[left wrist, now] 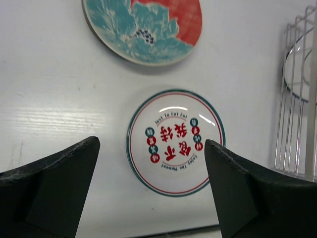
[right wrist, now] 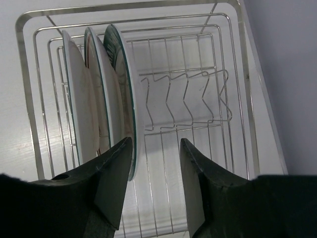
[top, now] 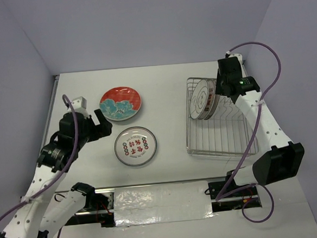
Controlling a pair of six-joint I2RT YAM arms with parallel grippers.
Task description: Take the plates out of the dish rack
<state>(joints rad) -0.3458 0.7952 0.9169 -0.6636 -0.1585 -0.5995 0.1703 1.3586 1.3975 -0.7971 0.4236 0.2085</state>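
From above, the rack [top: 225, 133] sits on the right of the worktop [top: 161, 80]. Its plates [top: 203, 98] stand on edge at the far end, held upright between the tines. Two are already out. The red plate [top: 121, 103] and the white plate [top: 135, 146] lie flat on the left, near each other but not touching. The left tool [top: 105, 125] hangs just beside them, and the right tool [top: 224, 90] hangs over the rack's far end.

At the left wrist, the left tool [left wrist: 151, 148] has its fingers wide apart and holds nothing. The white plate [left wrist: 174, 142] lies flat below the gap, and this arm is moving, clear of the rack.

At the right wrist, three plates stand in a row; the teal-rimmed one [right wrist: 121, 89] is closest to the bare tines [right wrist: 188, 99]. The right tool [right wrist: 154, 144] is spread and gripping nothing, one finger just beside that plate's rim. It seems lined up to pinch this outermost plate first, since only that one has free space beside it.
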